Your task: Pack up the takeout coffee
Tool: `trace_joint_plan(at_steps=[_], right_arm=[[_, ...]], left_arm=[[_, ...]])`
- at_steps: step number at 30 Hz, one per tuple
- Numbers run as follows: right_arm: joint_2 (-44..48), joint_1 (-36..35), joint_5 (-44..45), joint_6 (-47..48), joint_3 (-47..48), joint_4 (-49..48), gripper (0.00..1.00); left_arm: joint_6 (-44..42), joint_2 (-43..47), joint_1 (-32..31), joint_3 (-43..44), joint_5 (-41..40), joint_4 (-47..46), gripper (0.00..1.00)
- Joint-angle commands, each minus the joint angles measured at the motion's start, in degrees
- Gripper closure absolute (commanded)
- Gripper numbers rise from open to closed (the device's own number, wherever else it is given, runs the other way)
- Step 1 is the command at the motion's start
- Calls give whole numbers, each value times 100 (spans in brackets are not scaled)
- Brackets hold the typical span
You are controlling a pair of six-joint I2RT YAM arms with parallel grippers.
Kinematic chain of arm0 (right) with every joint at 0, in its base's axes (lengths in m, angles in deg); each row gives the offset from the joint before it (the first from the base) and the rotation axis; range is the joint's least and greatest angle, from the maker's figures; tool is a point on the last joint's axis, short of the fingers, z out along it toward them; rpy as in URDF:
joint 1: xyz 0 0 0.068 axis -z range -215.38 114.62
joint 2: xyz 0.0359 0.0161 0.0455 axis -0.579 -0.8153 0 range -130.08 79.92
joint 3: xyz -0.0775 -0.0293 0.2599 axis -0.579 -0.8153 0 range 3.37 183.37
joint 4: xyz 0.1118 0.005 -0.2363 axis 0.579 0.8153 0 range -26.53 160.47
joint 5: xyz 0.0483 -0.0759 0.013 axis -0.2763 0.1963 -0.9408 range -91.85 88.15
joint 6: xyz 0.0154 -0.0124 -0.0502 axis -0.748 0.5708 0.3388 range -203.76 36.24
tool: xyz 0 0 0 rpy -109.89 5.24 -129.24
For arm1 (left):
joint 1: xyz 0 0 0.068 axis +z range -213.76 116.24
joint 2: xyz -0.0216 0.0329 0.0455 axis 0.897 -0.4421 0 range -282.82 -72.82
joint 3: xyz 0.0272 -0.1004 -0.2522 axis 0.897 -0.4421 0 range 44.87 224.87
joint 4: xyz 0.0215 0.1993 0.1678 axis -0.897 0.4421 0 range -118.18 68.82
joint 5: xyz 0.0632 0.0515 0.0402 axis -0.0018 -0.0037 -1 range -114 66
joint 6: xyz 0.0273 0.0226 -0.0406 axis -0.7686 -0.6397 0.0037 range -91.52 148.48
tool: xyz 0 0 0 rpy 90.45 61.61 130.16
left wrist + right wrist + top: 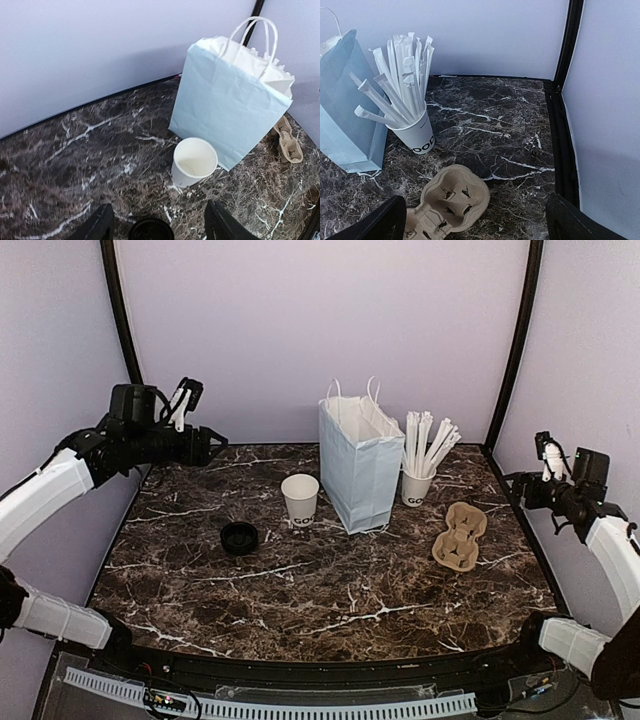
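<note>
Coffee cup (300,498) stands lidless on the marble table (320,590).
Its black lid (239,537) lies nearer, apart to the left; the cup is just beside the light blue paper bag (358,465). Left gripper (216,445) and right gripper (516,482) hover at the table's sides, jaws apart, holding nothing.

1 camera overlooks the table (320,580) from behind; 2 nearer wrist cameras probably share the bag (225,110).

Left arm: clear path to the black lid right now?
Likely yes. The black lid lies alone on the marble table, apart from the uncovered paper cup. The left fingers stand open above it, with nothing in between.
</note>
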Motion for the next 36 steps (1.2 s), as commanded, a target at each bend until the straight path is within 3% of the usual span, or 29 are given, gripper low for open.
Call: trace_joint_plan(at_steps=[1,6,13,16,21,26,36], right_arm=[[99,44,-277,313,-163,-392,2],[130,57,-325,419,-223,-445,2],[121,65,-479,519,-279,-520,3],[145,58,-491,561,-299,-536,3],[180,64,-471,602,-307,-531,3],[184,64,-450,661,-345,-547,3],[168,54,-449,743,-389,-564,3]], left_arm=[[-63,-724,-305,1276,221,1083,42],[-281,-1842,-945,2502,-353,2002,49],[-330,-2967,-1505,3381,-244,2295,48],[-492,-3413,-1629,3717,226,2480,59],[-568,-4394,-1893,4449,195,2898,61],[-563,-4958,-1955,4681,-417,2716,61],[-618,-5388,-1958,4904,-552,2640,69]])
